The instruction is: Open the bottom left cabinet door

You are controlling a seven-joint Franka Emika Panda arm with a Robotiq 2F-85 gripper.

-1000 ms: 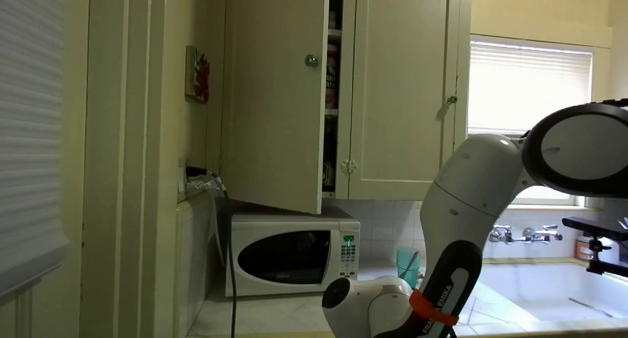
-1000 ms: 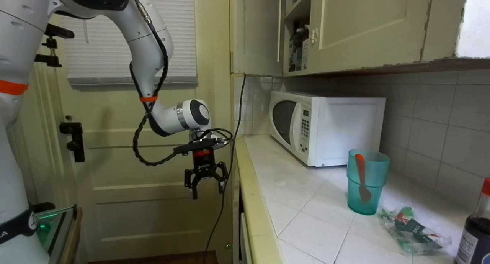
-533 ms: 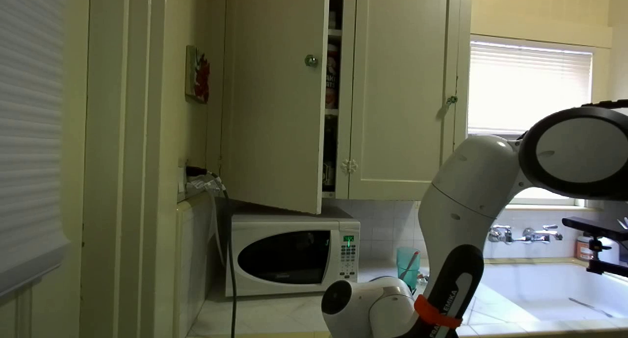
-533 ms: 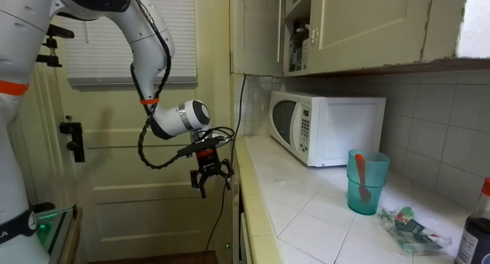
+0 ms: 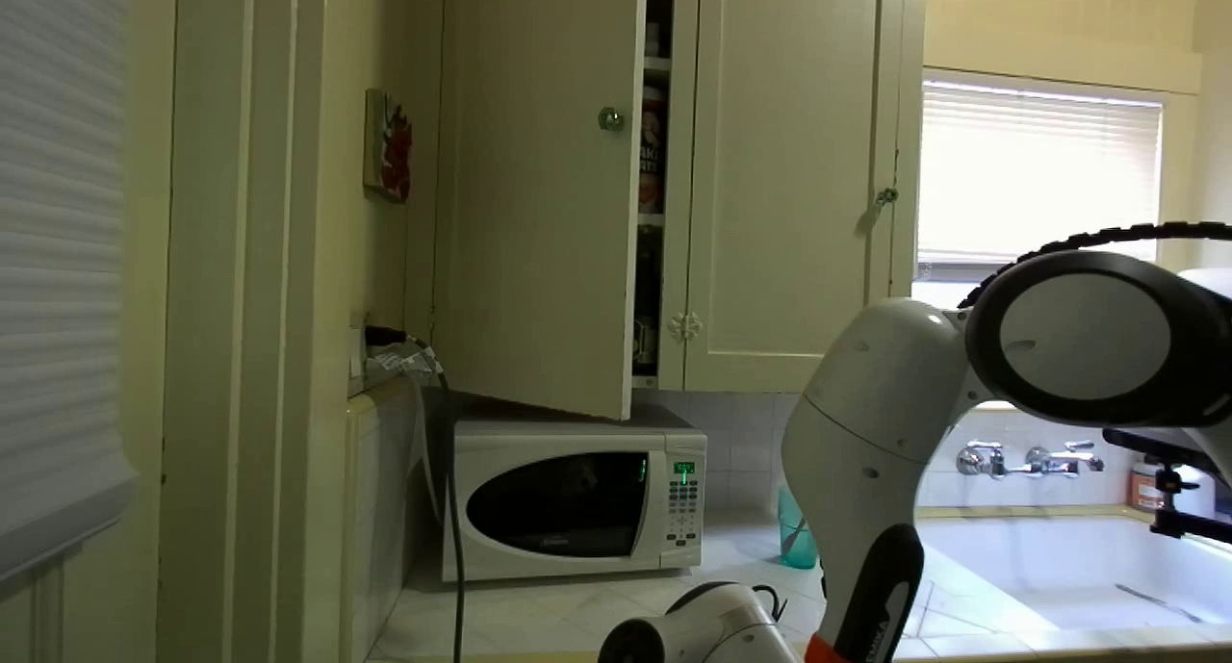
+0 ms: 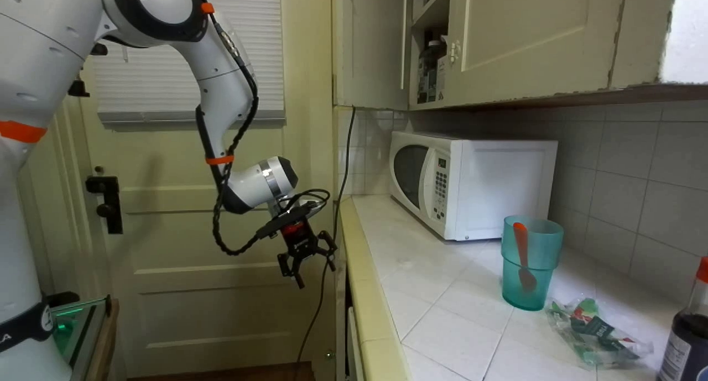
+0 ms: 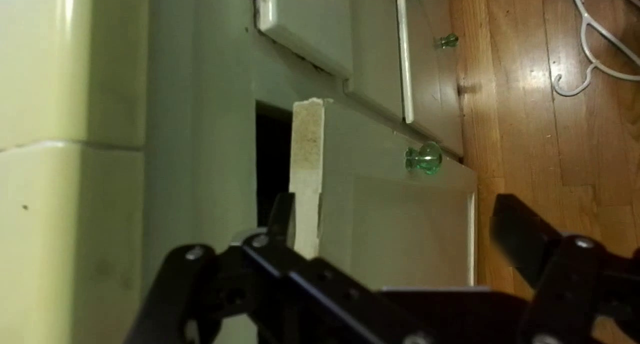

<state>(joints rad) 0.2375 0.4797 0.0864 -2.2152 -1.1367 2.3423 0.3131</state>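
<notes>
Gripper [image 7: 395, 201]: we see it spread wide, holding nothing.
Cabinet door [image 7: 400, 229]: ajar, lower centre of our wrist view.
Green knob [image 7: 427, 158]: on that door, right of centre.

Btm L cab. door [image 7: 395, 199], painted pale grey-green w/ a recessed panel [image 7: 415, 236], seen from above in the wrist view. It stands ajar, below the counter [image 7: 45, 244]: a dark gap shows along its top edge [image 7: 307, 154], on the counter side. That edge is thick, stained & chipped. A round, see-through green knob [image 7: 427, 158] juts from the front face, away from the counter. Door partly hidden.
</notes>
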